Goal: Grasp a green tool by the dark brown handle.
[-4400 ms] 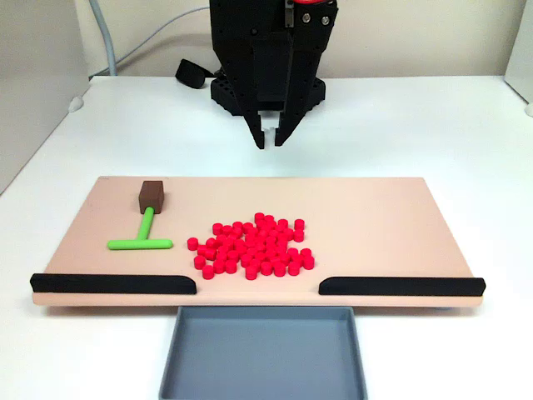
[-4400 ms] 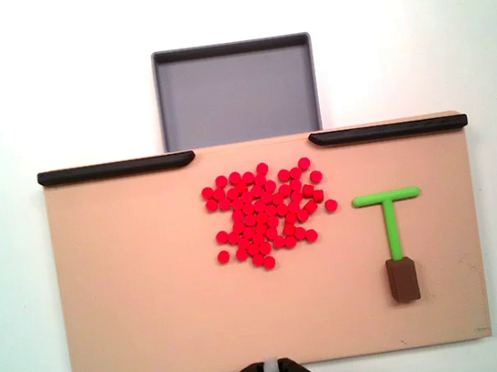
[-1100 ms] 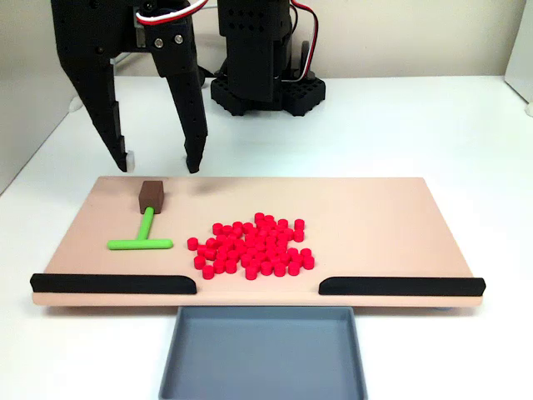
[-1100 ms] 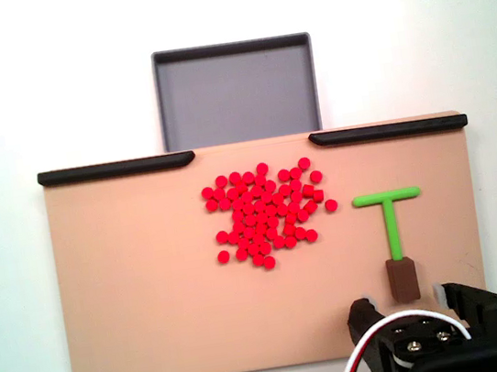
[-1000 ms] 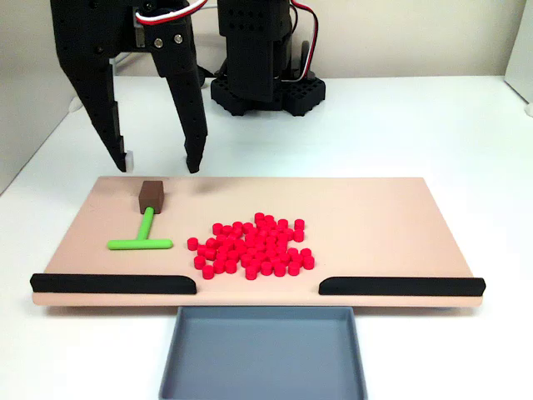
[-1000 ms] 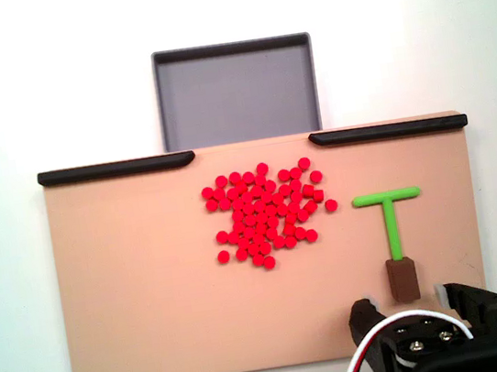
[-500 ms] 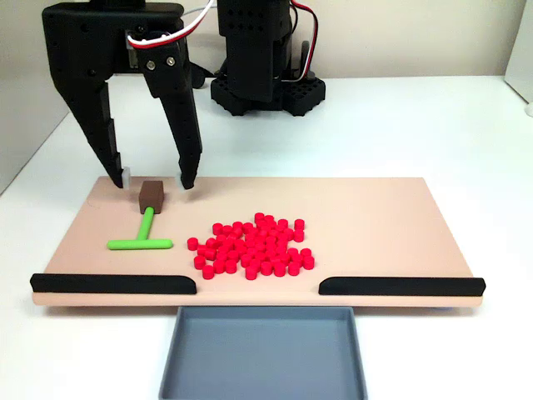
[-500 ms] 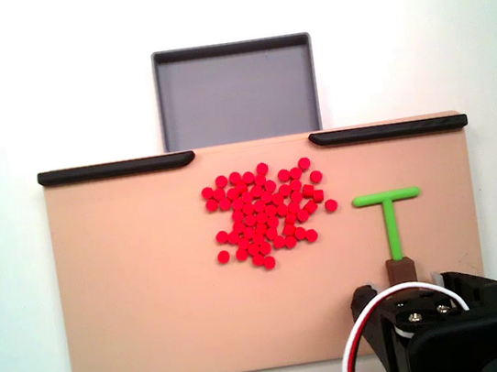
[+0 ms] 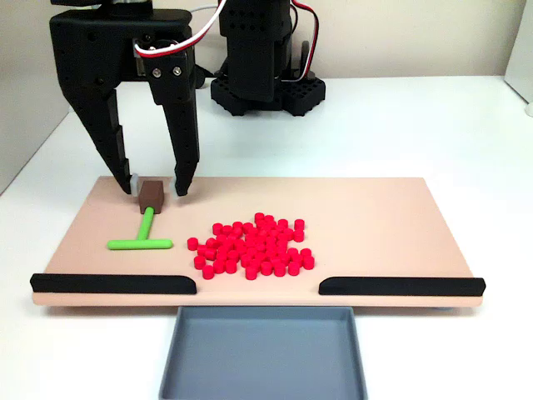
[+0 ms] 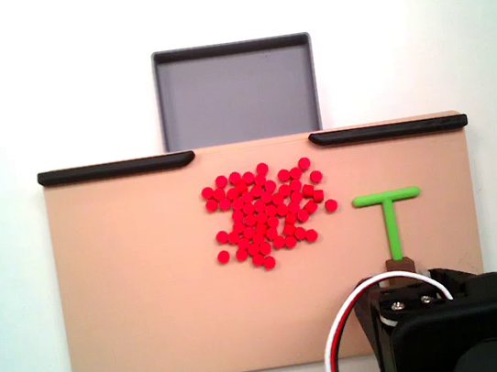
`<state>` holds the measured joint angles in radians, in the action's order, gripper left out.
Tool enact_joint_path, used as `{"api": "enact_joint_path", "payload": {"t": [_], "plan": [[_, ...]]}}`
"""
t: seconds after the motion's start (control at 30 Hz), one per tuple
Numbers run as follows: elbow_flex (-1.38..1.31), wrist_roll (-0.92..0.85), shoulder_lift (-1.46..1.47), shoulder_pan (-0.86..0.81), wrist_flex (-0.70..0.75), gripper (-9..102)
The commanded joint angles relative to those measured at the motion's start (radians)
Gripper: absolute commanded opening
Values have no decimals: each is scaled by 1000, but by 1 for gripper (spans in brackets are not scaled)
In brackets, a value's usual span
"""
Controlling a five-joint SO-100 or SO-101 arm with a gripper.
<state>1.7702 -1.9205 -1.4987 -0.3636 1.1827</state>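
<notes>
The green tool (image 9: 141,239) lies flat at the left of the tan board (image 9: 375,208), a thin T with its stem pointing back to the dark brown handle (image 9: 151,195). My black gripper (image 9: 156,188) is open and straddles that handle, one fingertip on each side, tips near the board. From above, the green tool (image 10: 389,215) sits at the right. The arm's body covers nearly all of the handle (image 10: 400,263), so only its front edge shows. The fingertips are hidden there.
A heap of several small red cylinders (image 9: 252,244) lies mid-board, right of the tool. Two long black bars (image 9: 113,283) (image 9: 401,286) line the board's front edge, with a grey tray (image 9: 263,352) beyond the gap between them. The arm's base (image 9: 262,83) stands behind the board.
The gripper swung from behind the board's middle to its left end, opened wide, and came down; over the last second it dropped until its fingers flank the brown handle.
</notes>
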Motion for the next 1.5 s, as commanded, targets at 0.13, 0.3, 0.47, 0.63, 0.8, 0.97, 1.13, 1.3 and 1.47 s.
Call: {"api": "enact_joint_path", "payload": {"t": [0.13,0.3,0.47,0.63,0.8,0.97,1.13,1.3,1.47], "plan": [[-49,8,15,9,-3,15],[-57,6,28,8,-3,15],[-57,5,28,6,-3,14],[-57,6,28,5,-3,14],[-49,8,21,6,-3,12],[-41,9,8,9,3,12],[-41,11,8,11,8,12],[-37,14,8,11,8,12],[-35,20,9,17,9,11]]}}
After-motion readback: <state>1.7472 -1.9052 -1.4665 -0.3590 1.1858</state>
